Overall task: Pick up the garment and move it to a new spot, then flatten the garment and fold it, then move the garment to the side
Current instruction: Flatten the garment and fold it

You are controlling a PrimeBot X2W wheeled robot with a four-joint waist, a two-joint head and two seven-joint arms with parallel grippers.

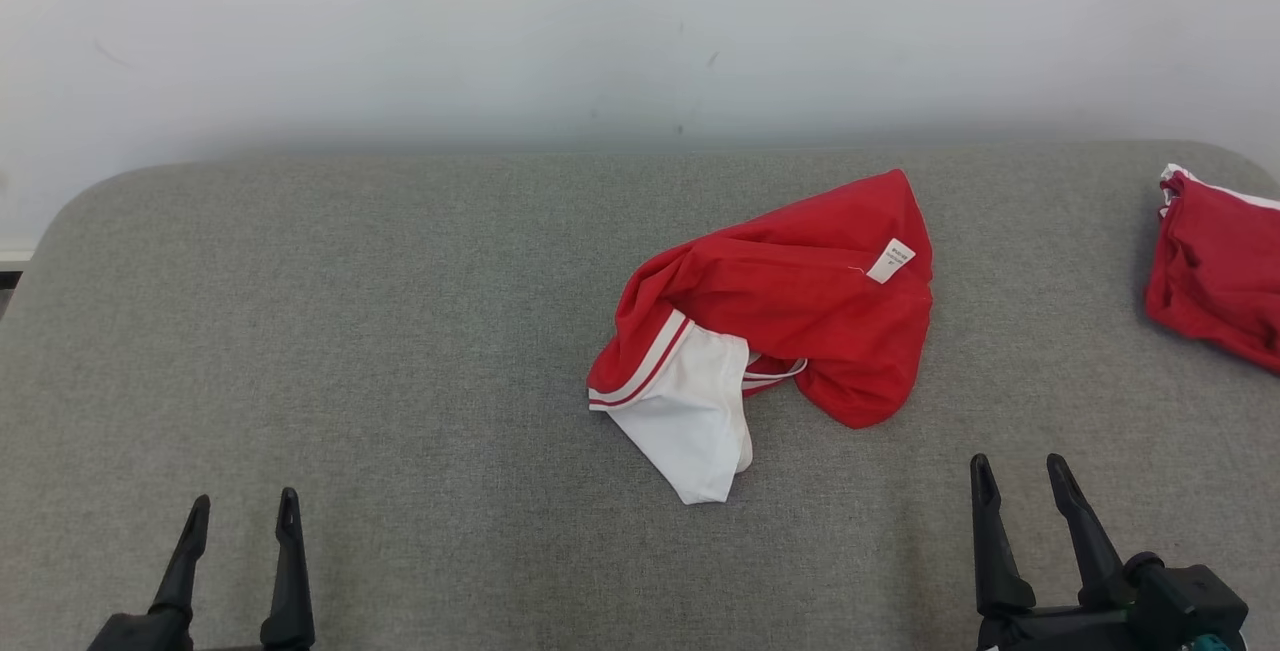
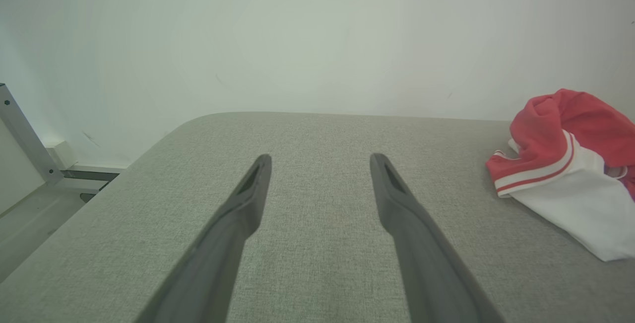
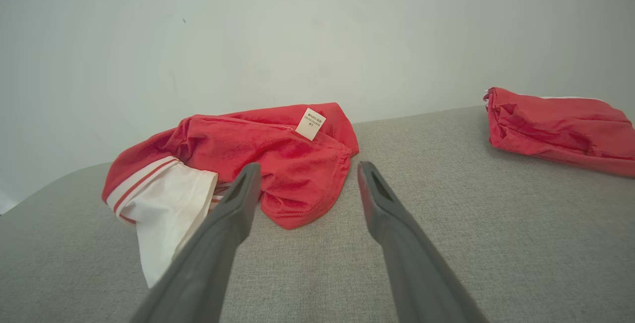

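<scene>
A crumpled red garment (image 1: 800,301) with a white sleeve and a small white label lies in a heap on the grey padded table (image 1: 400,331), right of centre. It appears at the right edge of the left wrist view (image 2: 570,174) and ahead, left of centre, in the right wrist view (image 3: 258,159). My left gripper (image 1: 243,516) hovers open at the lower left, far from the garment, with nothing between its fingers. My right gripper (image 1: 1018,471) stands open at the lower right, a short way in front of the garment's near right edge, not touching it.
A second red garment (image 1: 1215,276) with white trim lies at the table's far right edge, also in the right wrist view (image 3: 560,127). A pale wall stands right behind the table. Past the table's rounded left corner are a metal frame (image 2: 25,137) and floor.
</scene>
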